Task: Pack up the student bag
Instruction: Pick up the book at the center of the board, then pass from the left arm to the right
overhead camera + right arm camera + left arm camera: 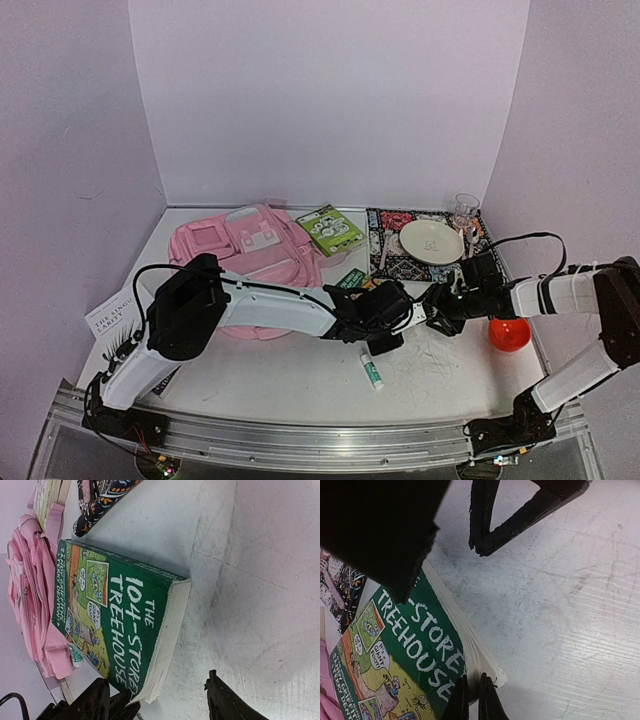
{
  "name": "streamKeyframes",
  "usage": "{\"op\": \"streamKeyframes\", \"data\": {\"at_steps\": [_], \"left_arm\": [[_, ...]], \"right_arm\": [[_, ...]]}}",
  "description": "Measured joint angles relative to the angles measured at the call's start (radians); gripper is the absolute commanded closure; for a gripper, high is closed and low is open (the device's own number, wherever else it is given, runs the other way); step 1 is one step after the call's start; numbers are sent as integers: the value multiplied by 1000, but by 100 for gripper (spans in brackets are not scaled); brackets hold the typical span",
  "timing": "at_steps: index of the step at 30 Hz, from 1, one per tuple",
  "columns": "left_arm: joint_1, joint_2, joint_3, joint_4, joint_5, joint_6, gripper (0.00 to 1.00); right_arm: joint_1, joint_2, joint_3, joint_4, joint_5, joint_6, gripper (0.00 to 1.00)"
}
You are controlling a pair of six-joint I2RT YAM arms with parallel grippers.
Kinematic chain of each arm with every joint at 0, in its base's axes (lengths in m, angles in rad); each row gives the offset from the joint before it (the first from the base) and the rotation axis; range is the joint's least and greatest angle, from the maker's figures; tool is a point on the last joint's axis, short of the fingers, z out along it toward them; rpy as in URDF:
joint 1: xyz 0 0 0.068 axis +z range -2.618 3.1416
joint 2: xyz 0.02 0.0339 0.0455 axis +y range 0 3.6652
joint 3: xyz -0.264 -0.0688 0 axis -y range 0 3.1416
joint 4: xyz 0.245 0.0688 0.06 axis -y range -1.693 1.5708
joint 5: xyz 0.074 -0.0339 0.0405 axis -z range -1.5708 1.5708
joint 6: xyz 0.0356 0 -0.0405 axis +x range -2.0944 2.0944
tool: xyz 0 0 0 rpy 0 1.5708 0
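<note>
White scuffed table [270,380], walled in lilac on three sides.

Student bag, a soft pink fabric backpack [250,250], is laid flat at the left rear of the table with its pockets up. Its near edge is crossed by the left arm.

Dark patterned fabric placemat [395,262] is seen at the right rear. On it are a round cream plate [432,242] and, at the far right corner, a clear stemmed glass [464,210].

Green paperback with "Treehouse" in white on the cover [125,625] is laid flat between the bag and the near left corner of the placemat.

Grey-white book [112,318] is at the left table edge, partly covered by the left arm. A second green-and-white book [330,230] is just beside the bag's right rear corner.

Left gripper [385,315]: fingers [487,702] are pressed almost together at the near corner of the Treehouse paperback. Whether the cover is caught between them cannot be told.

Right gripper [440,300]: fingers [222,700] are spread wide with nothing gripped, low over the table and pointed at the same corner of the paperback.

Red bowl [509,333] is near the right wall, beside the right arm.

Small white-and-green tube [372,370] is laid on bare table in front of the left gripper.
</note>
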Motion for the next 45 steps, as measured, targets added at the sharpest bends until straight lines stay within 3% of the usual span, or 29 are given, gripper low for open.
{"op": "streamKeyframes", "data": {"at_steps": [12, 25, 35, 45], "left_arm": [[1, -63, -79, 30, 1, -51, 100], [2, -162, -158, 43, 10, -144, 100], [6, -219, -205, 58, 37, -214, 100], [8, -249, -233, 93, 60, -316, 100]], "right_arm": [[1, 3, -1, 48, -46, 24, 22], [29, 137, -85, 355, -142, 141, 12], [46, 235, -137, 652, -187, 212, 12], [87, 309, -139, 797, -192, 278, 19]]}}
